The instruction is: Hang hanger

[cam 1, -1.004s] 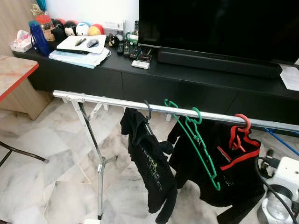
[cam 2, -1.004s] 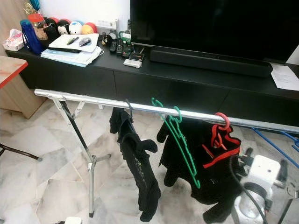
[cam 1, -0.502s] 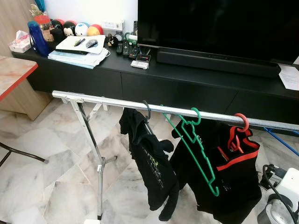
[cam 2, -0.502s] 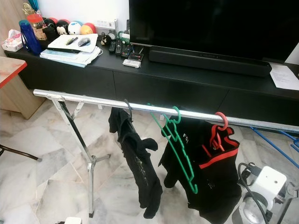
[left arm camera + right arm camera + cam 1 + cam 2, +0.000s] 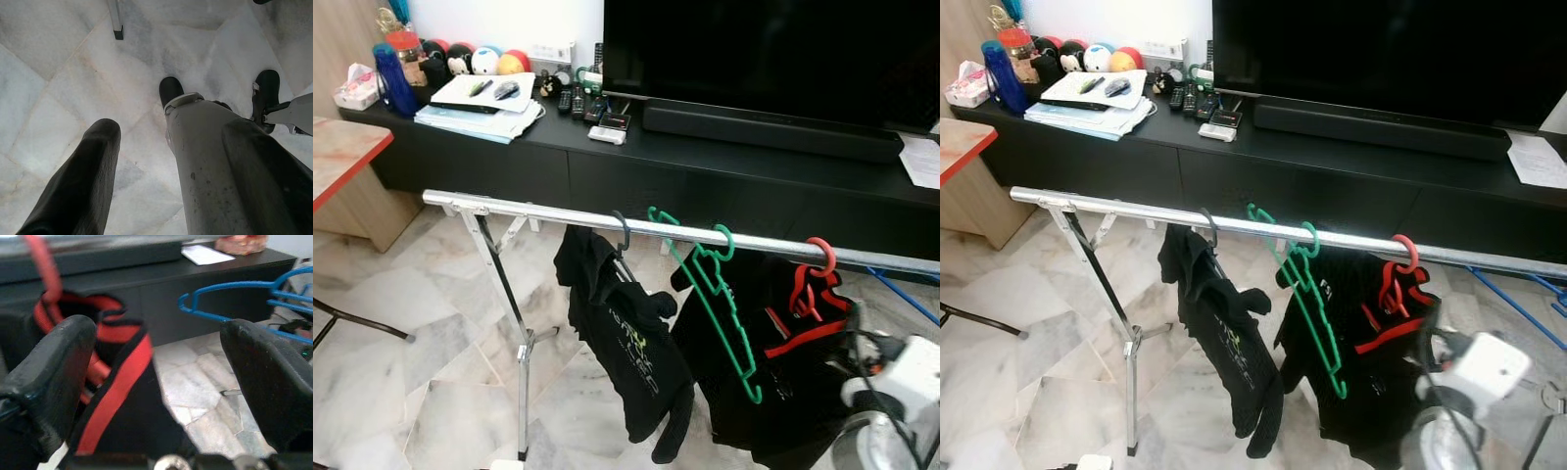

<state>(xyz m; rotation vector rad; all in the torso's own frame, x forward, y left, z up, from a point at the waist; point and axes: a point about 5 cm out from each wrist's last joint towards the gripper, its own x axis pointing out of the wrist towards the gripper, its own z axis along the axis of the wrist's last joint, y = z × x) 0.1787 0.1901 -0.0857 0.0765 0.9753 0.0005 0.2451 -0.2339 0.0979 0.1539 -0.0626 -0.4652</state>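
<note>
Where rail (image 5: 538,211) bare, green hanger (image 5: 710,279) beside.

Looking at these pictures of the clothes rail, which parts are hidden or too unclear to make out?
- Rail: its right end and any right stand run off the eye views' edge.
- Red hanger: its lower part is buried in the black garment.
- Blue hanger: cut by the right wrist view's edge and the right gripper's finger.
- Right arm: motion-blurred in the eye views.
- Small things on the cabinet: too small to name.
</note>
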